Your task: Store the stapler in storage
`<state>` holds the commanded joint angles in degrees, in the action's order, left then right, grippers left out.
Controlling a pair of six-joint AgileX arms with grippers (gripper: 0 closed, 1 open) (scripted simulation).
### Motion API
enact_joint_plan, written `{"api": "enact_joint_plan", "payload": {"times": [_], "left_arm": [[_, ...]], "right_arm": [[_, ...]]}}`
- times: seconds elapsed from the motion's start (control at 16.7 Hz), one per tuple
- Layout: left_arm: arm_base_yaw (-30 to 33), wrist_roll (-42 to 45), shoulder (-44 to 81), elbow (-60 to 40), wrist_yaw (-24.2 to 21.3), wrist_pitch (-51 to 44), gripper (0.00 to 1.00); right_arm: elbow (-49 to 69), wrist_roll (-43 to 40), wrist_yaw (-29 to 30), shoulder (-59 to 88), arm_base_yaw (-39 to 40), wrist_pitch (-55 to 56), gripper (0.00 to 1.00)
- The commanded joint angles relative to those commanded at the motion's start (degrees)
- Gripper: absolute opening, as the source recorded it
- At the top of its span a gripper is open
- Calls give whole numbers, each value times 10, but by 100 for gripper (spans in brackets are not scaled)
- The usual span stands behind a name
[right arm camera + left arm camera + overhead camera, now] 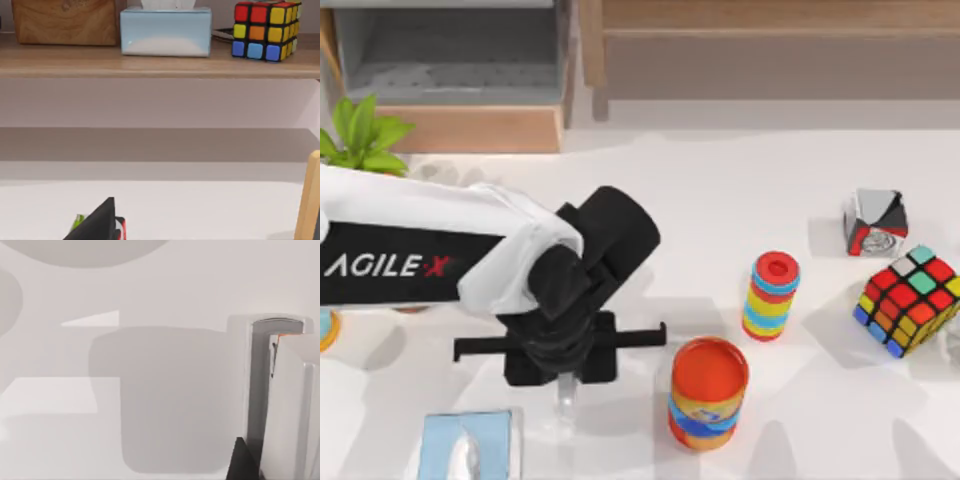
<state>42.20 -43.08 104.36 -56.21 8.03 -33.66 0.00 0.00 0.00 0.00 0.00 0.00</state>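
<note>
Gripping: cannot be told; left end effector (pixel 563 385) directly over, seemingly, stapler (pixel 565 397), hiding any contact.

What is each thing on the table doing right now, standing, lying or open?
left gripper, directly over the stapler, hiding any contact.
stapler, mostly covered by the left gripper; whether it is held cannot be told.
orange can, standing upright.
striped can, standing upright.
tissue box, tissue poking out.
storage drawer, open.

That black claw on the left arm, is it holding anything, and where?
It cannot be told. The left gripper sits directly over the pale stapler, beside the orange can, hiding any contact.
</note>
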Motion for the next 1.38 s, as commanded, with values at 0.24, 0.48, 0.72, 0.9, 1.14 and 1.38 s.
{"api": "enact_joint_plan", "payload": {"times": [0.24,0.48,0.72,0.9,1.14,1.38], "left_arm": [[-8,1,-5,-8,11,-17,0],[-9,1,-33,-30,9,-61,0],[0,0,-36,-35,0,-70,0],[-5,4,-35,-39,1,-68,0],[-59,57,-45,-112,5,-65,0],[-166,157,-47,-231,7,-70,0]], "right_arm": [[0,0,0,0,0,0,100],[0,0,0,0,0,0,100],[0,0,0,0,0,0,100],[0,0,0,0,0,0,100],[0,0,0,0,0,0,100],[0,0,0,0,0,0,100]]}}
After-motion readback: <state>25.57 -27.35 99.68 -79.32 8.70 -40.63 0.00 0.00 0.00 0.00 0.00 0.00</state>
